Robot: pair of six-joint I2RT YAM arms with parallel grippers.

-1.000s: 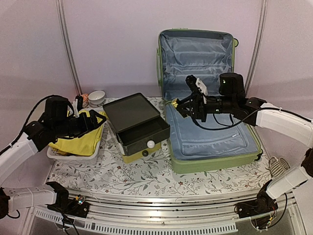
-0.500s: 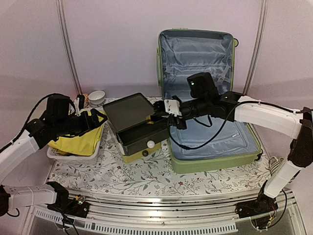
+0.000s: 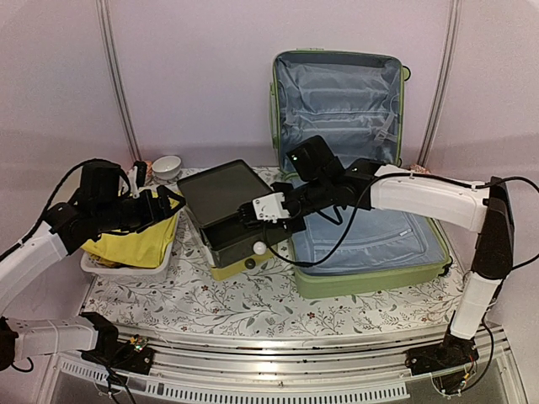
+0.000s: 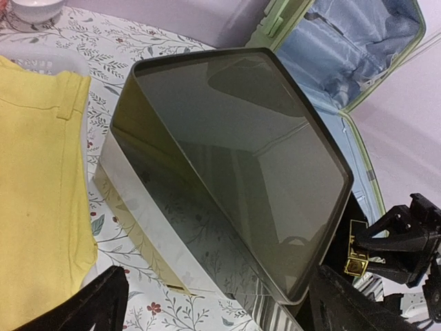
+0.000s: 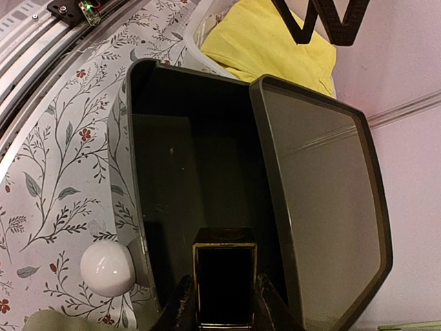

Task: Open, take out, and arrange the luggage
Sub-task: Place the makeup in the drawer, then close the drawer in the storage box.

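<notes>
Jaws of right gripper (image 5: 222, 307) pinch a black box (image 5: 224, 269) over the drawer (image 5: 172, 186); left gripper (image 3: 167, 206) gapes empty. The narrow grip could let it slip early.

The top camera is looking down from above and in front of the dark-lidded drawer box (image 3: 226, 200) at the whole table (image 3: 253, 310), while both wrist cameras are viewing this box closely, one from its left, one from its right.
</notes>
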